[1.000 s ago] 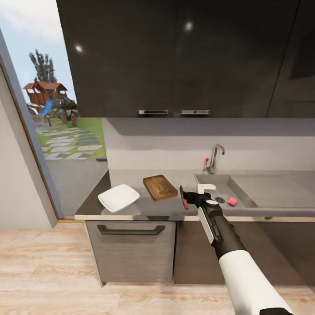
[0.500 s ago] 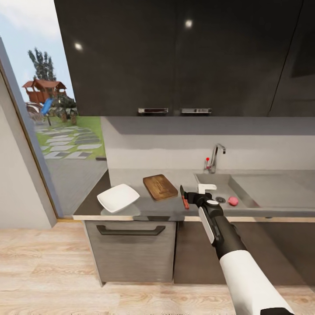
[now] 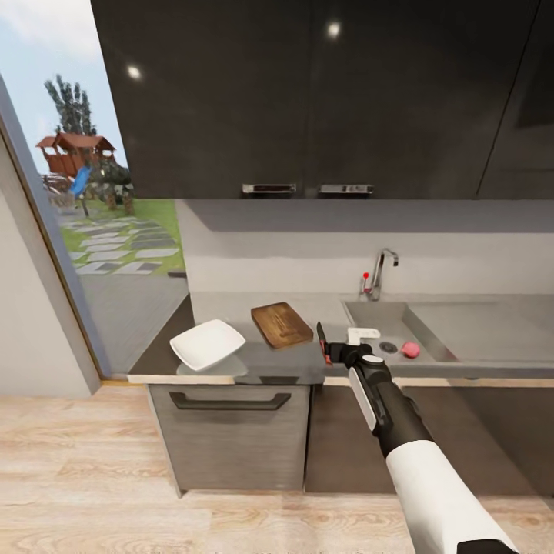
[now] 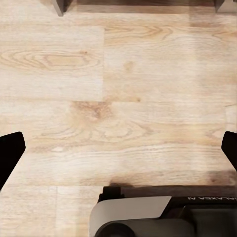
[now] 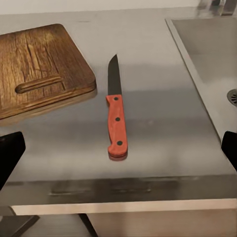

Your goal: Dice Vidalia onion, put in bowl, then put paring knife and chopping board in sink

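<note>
The matte grey rectangular sink holds a small pinkish-red round onion beside its dark drain; the glossy white squarish bowl is empty. The red-handled, dark-bladed paring knife lies flat on the grey countertop, between and ahead of the right gripper's wide-apart fingertips, untouched, beside the dark brown wooden chopping board. The left gripper's fingers, also spread, hang over light wood floor.

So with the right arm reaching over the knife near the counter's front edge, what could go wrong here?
1. The red-handled paring knife lies flat near the grey countertop's light front edge; a nudge from the right gripper, jaws open, could push it off.
2. The pink round onion still sits in the grey sink, so grabbing the knife first may complicate fetching it.
</note>
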Controlling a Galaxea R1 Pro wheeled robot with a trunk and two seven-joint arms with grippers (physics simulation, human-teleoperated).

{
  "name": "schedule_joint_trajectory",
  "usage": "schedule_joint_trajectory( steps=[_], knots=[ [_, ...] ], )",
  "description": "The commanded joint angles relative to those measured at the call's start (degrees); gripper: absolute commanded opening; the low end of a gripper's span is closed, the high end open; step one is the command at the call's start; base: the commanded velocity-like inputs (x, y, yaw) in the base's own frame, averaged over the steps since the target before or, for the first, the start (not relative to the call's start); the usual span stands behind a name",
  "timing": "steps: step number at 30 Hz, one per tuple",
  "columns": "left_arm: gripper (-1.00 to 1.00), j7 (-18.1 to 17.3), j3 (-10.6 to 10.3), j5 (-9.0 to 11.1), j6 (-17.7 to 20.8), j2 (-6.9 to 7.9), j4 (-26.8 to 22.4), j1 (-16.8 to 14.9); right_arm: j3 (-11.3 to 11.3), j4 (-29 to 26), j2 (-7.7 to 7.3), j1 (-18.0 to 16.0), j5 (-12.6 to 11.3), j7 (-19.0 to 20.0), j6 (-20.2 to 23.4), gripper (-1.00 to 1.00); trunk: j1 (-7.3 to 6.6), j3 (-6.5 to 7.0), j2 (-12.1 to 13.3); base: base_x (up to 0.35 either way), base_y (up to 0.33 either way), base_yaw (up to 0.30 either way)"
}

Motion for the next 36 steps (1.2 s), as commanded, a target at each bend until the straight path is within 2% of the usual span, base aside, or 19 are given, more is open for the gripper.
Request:
schedule_joint_trajectory(
  steps=[1,16,25,36],
  knots=[
    [1.0,0.01,-0.01,0.04,-0.14,0.01,-0.03,-0.01,0.05,-0.06,0.02,-0.04,0.03,-0.23,0.33,1.0,0.01,-0.16,-0.07,0.0,0.0,0.0],
    [1.0,0.01,-0.01,0.04,-0.1,0.01,-0.03,-0.01,0.13,0.04,0.03,-0.04,0.03,-0.23,0.33,1.0,0.01,-1.36,-0.07,0.003,0.0,0.0],
    [1.0,0.01,-0.01,0.04,-0.15,0.06,-0.03,-0.01,0.14,0.07,0.03,-0.04,0.02,-0.23,0.33,1.0,0.01,-2.07,-0.07,0.212,0.0,0.0],
    [1.0,0.01,-0.01,0.04,-0.16,0.09,-0.03,-0.01,0.14,0.39,0.11,-0.04,-0.04,-0.23,0.27,1.0,0.01,-2.95,-0.07,0.029,0.0,0.0]
  ],
)
